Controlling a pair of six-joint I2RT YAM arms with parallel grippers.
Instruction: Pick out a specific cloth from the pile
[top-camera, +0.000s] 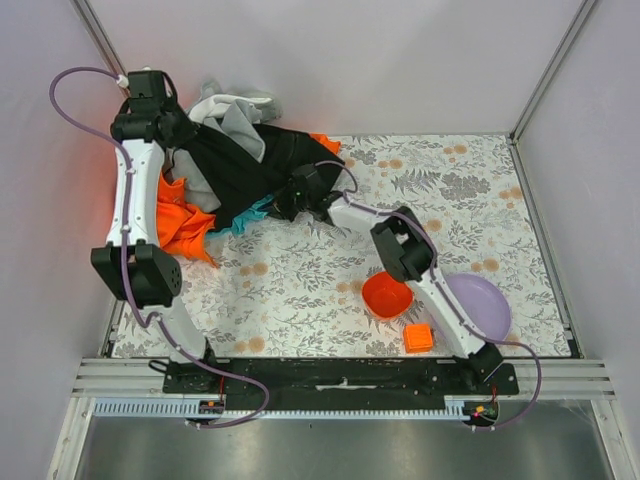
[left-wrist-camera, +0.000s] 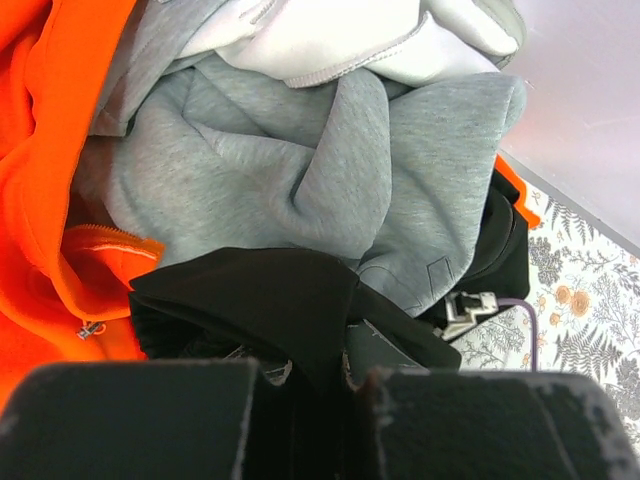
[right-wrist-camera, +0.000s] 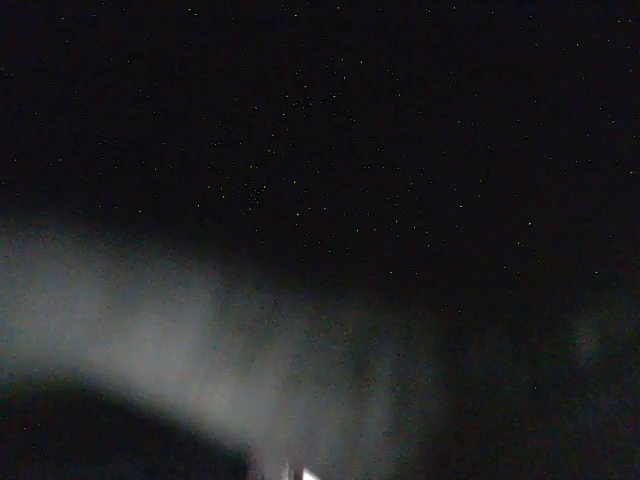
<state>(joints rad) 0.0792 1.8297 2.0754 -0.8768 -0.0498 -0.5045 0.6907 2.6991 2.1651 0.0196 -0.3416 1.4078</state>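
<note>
The pile of orange, grey, white and black garments lies at the table's far left. The large black cloth drapes over it. A small strip of the teal cloth shows under the black cloth's near edge. My left gripper is over the pile's left side; in the left wrist view it is shut on a fold of the black cloth. My right gripper is pushed under the black cloth's near edge, beside the teal strip. Its wrist view is dark, so its jaws are hidden.
An orange bowl, a purple bowl and a small orange block sit at the near right. The orange garment spills toward the left arm. Grey fabric fills the middle of the left wrist view. Walls close the back and sides.
</note>
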